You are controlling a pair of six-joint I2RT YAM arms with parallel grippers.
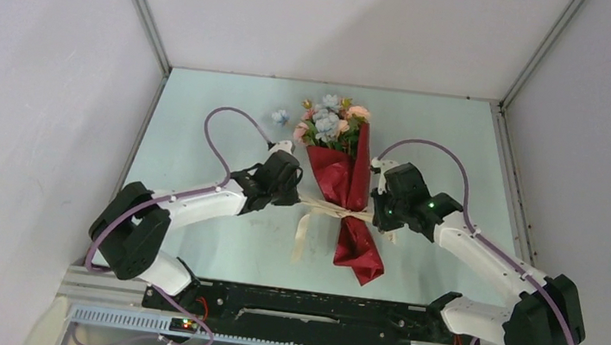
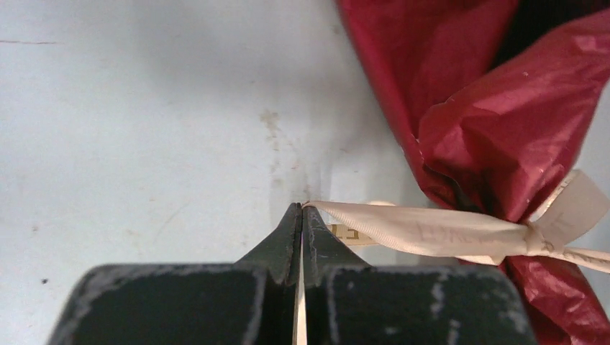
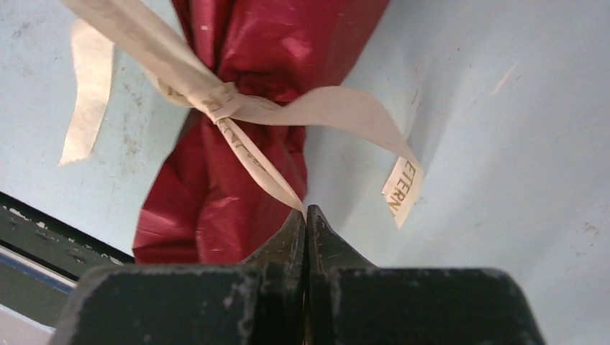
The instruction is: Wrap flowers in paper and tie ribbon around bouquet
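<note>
The ribbon (image 1: 332, 211) is thin, flat and limp, a light cream strip that looks smooth enough to slide through a weak pinch, so it is best taken flat across its width, close to the knot (image 3: 219, 104), where a pull goes straight into the tie. At the knot it cinches the red paper (image 1: 345, 177), which is crinkly, holds creases, and would likely tear or crush if gripped hard. The flowers (image 1: 329, 121) fan out of the paper on the far side of the knot, soft-headed and easily bent. Left of the knot, the left hand (image 2: 301, 215) is pressed together, pinching one strand; right of it, the right hand (image 3: 306, 215) is likewise closed on the other strand. A loose tail hangs toward the near side of the knot on the tabletop (image 1: 190, 237).
</note>
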